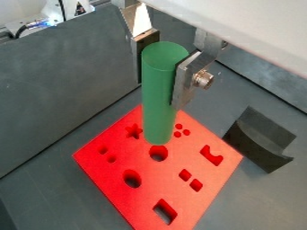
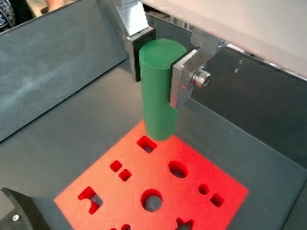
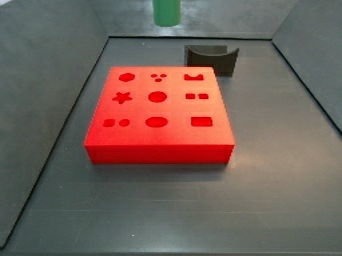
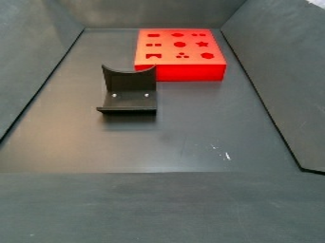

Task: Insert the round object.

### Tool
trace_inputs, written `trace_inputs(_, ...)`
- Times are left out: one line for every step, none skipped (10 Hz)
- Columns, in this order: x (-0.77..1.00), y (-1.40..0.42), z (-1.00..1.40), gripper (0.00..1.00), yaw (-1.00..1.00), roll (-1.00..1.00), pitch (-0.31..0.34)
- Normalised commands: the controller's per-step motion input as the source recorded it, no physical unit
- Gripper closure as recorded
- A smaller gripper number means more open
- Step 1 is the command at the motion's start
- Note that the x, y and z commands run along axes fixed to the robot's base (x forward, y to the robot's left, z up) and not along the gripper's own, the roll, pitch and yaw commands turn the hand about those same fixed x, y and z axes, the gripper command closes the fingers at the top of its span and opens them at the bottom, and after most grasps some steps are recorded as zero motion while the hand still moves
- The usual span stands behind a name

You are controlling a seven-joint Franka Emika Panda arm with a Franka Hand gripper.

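In a wrist view the two-finger silver gripper [image 1: 163, 56] hangs high over the floor, its flat plates pressed against the upper end of the long, smooth green cylinder peg [image 1: 160, 94], which stands upright between them. Below it lies the flat red block with shaped cut-outs [image 1: 156, 166]: a star, a round hole, small dots and squares are open in its top, and none of them has anything in it. The peg's lower end is clear of the block, well above it. Off to the side sits the dark grey block with a curved notch [image 1: 259, 138] on the dark floor.

From the opposite wrist view the gripper [image 2: 162, 54] clasps the green peg [image 2: 159, 90] in the same way, upright over the red block [image 2: 162, 193]; here the grey notched piece is barely seen.

In a side view only the peg's bottom end [image 3: 166, 12] shows at the upper edge, above the far side of the red block [image 3: 158, 108]; the gripper itself is out of frame. The notched block [image 3: 210, 58] stands just behind the red one.

The remaining side view shows no peg and no gripper, only the red block [image 4: 180, 53] at the back and the notched block [image 4: 127, 91] nearer, close together.
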Motion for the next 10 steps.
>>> trace_inputs(0.01,-0.02,0.00,1.00,-0.01,0.00,0.000)
trace_inputs(0.00,0.00,0.00,1.00,0.00,-0.04,0.000)
trace_inputs(0.09,0.05,-0.02,1.00,0.00,-0.14,0.023)
trace_inputs(0.15,0.11,-0.06,1.00,0.00,-0.20,0.061)
trace_inputs(0.29,0.15,-0.10,1.00,0.00,-0.23,0.094)
trace_inputs(0.29,0.27,-0.11,1.00,0.01,-0.29,0.124)
trace_inputs(0.07,0.55,-0.18,1.00,0.00,-0.25,0.100)
trace_inputs(0.00,0.49,-0.35,1.00,0.00,-0.04,0.023)
trace_inputs(-0.03,0.40,-0.71,1.00,0.10,0.01,-0.101)
trace_inputs(-0.15,0.13,-0.73,1.00,0.23,0.09,-0.170)
